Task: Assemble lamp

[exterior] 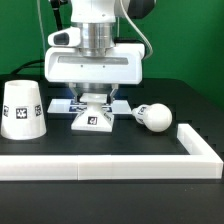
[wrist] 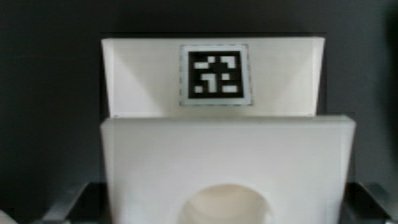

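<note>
While the pincer (exterior: 95, 104) hangs low over the base (exterior: 95, 121), I see the shade (exterior: 22, 108) and bulb (exterior: 155, 117) sitting on either side of it.
From the exterior view, the base sits mid-counter (exterior: 125, 142) right under the arm, a tag on the face towards the camera. The pincer's fingers come down at its two sides, and they grip it. The shade stands upright, wide end down, well off to the exterior view's left. The bulb lies on its side near the base on the exterior view's right, neck towards the base. A white rail (exterior: 100, 166) borders the near edge. My wrist view is filled by the base, showing a tag (wrist: 214, 72) and a round hole (wrist: 222, 202).
</note>
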